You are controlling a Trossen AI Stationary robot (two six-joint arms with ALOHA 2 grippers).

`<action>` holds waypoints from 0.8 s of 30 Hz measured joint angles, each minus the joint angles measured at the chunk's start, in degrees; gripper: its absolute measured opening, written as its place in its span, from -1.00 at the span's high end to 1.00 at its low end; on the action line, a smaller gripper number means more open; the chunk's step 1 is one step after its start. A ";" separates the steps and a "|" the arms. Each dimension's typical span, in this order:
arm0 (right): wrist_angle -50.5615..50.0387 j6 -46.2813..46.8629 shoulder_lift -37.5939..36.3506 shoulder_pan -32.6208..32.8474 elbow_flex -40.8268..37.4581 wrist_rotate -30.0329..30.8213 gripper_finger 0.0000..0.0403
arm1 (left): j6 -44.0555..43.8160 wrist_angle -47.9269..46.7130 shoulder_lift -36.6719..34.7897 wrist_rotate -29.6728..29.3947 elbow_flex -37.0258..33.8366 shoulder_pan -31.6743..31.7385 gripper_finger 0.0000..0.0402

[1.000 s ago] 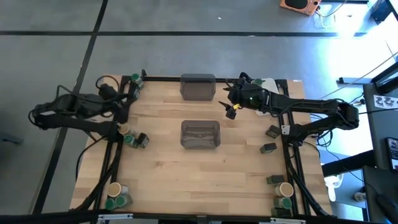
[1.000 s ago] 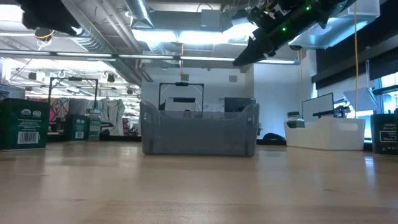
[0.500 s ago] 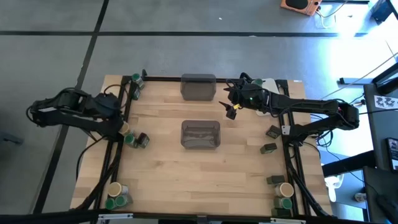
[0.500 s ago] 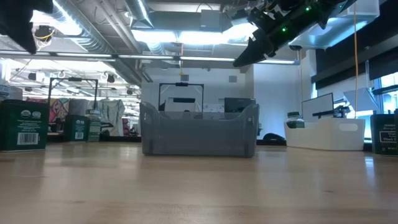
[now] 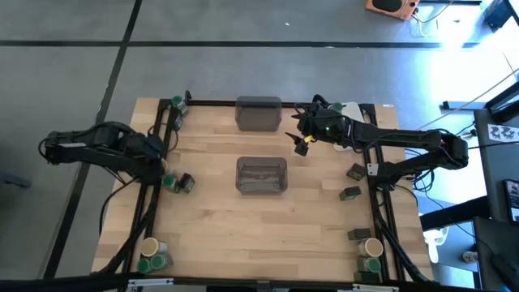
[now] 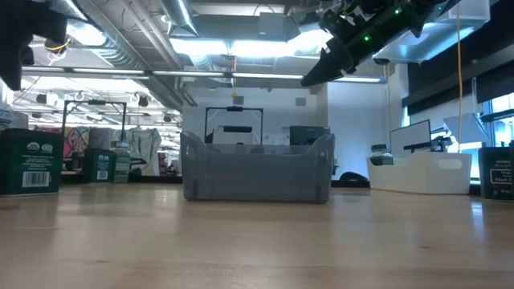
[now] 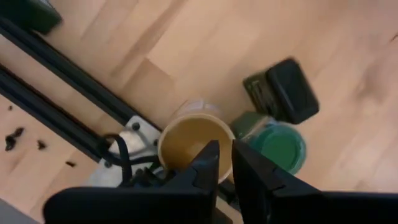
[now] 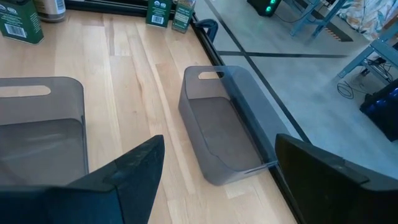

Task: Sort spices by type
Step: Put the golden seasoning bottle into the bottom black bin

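My left gripper (image 7: 225,155) (image 5: 159,158) is shut and hovers just over a tan-lidded jar (image 7: 186,134) at the table's left edge. Beside that jar stand a green-lidded jar (image 7: 280,146) (image 5: 168,182) and a small dark tin (image 7: 286,90) (image 5: 185,182), all upright on their bases. My right gripper (image 8: 217,146) (image 5: 301,144) (image 6: 313,79) is open and empty. It hangs high over the table, between the far grey bin and the centre grey bin.
A grey bin (image 5: 261,175) sits at mid-table, another (image 5: 258,112) at the far edge, and a white tray (image 5: 349,108) at the far right. More spices stand far left (image 5: 176,105), near left (image 5: 152,253), near right (image 5: 366,247) and along the right edge (image 5: 354,172). Black frame rails (image 7: 68,74) border the table.
My left gripper has moved from the far-left corner toward the near edge and come down over the tan-lidded jar at the left edge. The right arm has kept still and nothing on the table has moved.
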 joint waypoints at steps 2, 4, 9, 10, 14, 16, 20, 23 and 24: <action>0.19 0.00 0.00 0.00 0.00 -0.02 -0.52 | 0.21 -0.02 0.26 0.38 -1.13 0.00 0.86; 0.28 0.03 0.00 0.00 0.00 0.00 -0.52 | 0.34 0.04 0.73 0.85 -2.06 0.00 0.89; 0.39 0.13 0.00 0.00 0.00 -0.02 -0.52 | 2.17 1.12 2.45 1.65 -3.77 0.03 0.97; 0.39 0.20 0.00 -0.02 0.00 0.02 -0.52 | 2.69 1.81 2.79 1.71 -3.78 0.05 0.98; 0.41 0.22 0.00 0.00 0.00 0.00 -0.52 | 3.60 2.89 4.43 2.30 -4.04 1.07 0.99; 0.36 0.22 0.00 0.00 0.00 0.00 -0.52 | 4.72 2.91 5.22 2.55 -4.06 1.98 0.99; 0.11 0.22 0.00 0.00 0.00 0.00 -0.52 | 5.92 2.78 6.50 2.68 -4.06 4.31 1.00; 0.01 0.22 0.00 0.00 0.00 0.00 -0.52 | 6.21 2.77 7.73 2.70 -4.06 5.97 0.99; 0.02 0.21 0.00 0.00 0.00 0.00 -0.52 | 6.44 2.77 8.14 2.69 -4.06 6.50 0.99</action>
